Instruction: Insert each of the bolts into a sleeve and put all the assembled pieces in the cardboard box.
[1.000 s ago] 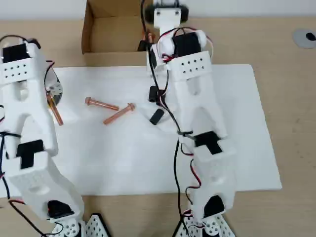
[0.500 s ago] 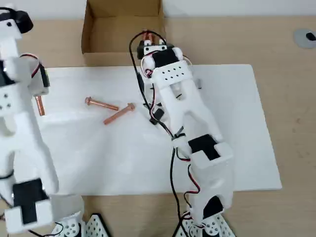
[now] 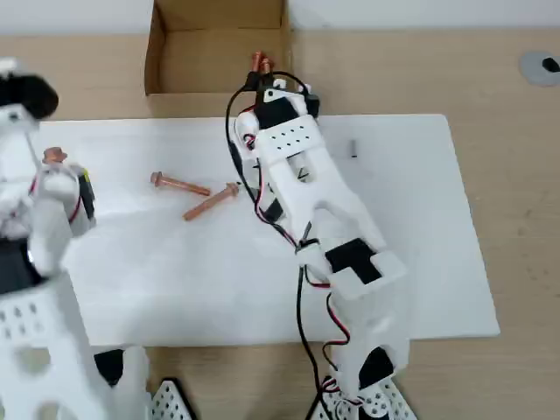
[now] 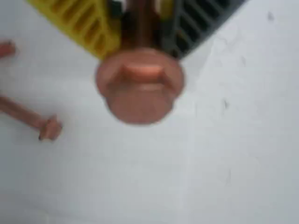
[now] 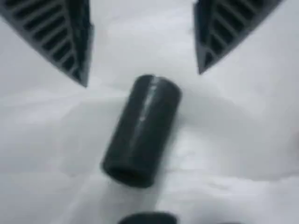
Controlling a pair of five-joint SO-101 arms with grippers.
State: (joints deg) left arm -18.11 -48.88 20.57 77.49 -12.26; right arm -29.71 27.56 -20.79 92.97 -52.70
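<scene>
Bolt [image 4: 139, 88] sat clamped in the left end effector [image 4: 140, 32]; the right end effector [image 5: 142, 42] hung, jaws apart, above a black sleeve [image 5: 141, 130] lying on the white sheet [image 5: 243, 140].

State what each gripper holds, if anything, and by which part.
Left gripper clamps a copper bolt by its shank, just behind the head. Right gripper holds nothing, open over a black sleeve.

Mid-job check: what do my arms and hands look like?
The right arm and left arm are white shells with black motor blocks; the right carries a plate of small holes and thin red, black and white cables. The left hand has one yellow ribbed finger and one dark one; the right hand has two dark ribbed fingers.
</scene>
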